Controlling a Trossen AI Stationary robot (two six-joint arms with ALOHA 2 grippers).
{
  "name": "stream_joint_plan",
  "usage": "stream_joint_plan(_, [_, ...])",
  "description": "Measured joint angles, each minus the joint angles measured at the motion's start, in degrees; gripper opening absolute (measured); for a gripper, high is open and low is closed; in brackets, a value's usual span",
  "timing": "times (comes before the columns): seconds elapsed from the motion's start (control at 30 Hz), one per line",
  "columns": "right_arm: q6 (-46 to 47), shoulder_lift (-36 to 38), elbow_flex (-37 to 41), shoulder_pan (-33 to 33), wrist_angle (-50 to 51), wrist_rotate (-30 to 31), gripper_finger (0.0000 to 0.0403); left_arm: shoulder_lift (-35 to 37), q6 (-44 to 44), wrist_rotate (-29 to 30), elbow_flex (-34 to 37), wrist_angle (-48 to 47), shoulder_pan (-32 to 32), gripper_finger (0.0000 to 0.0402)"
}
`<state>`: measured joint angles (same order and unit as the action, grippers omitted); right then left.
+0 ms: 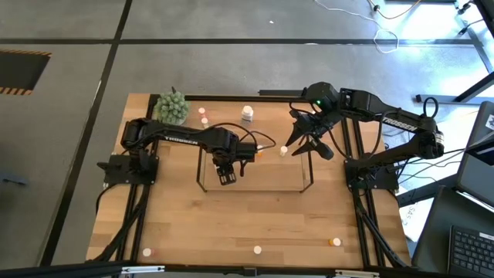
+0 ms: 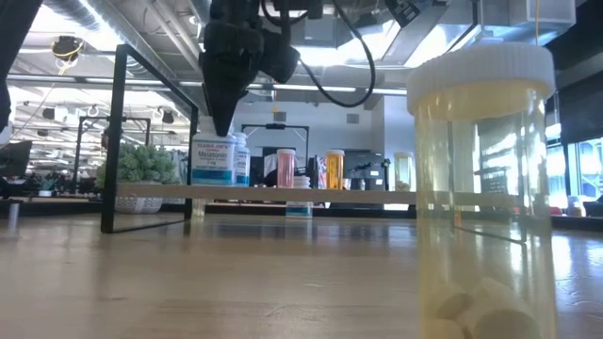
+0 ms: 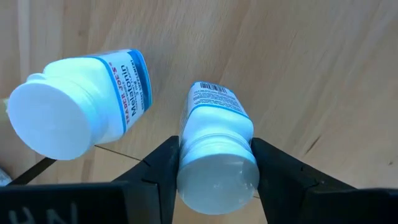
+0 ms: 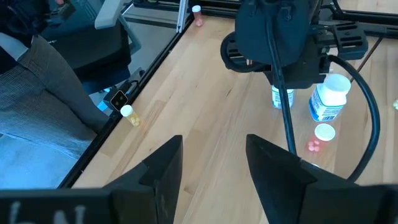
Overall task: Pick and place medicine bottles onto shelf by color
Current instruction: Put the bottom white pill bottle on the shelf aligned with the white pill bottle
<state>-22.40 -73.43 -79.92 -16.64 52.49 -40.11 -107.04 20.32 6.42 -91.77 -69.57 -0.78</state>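
We saw a small white plastic medicine bottle with a blue-edged label [image 3: 214, 146] clamped at its cap end between the two dark fingers of the left gripper [image 1: 226, 177], which hung over the left part of the thin black wire shelf with a light wood base [image 1: 305, 188], at about nine o'clock from the shelf's middle. A second, fatter white bottle with a blue label and a flat white cap [image 3: 78, 102] stood just beside the held one in the left wrist view, apart from it. In the low view two blue-labelled white bottles [image 2: 217, 160] stood on the shelf board under that gripper, with a pink bottle [image 2: 286, 168] and an orange bottle [image 2: 334, 169] farther along.

The right gripper [image 1: 307, 144] hovered at the shelf's one o'clock corner, its fingers spread and holding nothing. A white bottle [image 1: 247, 114] stood at twelve o'clock beyond the shelf, near a round green plant [image 1: 172, 106] at eleven. A clear cream-tinted vial with a white cap [image 2: 480, 188] stood at the table's six o'clock edge, well apart from the shelf.
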Motion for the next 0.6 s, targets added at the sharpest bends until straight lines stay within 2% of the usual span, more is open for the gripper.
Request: stream_joint_plan(0.6, [0.97,0.00,0.00,0.00,0.00,0.04,0.0179,0.15,-0.01,-0.02,0.58,0.75,0.01,0.0158])
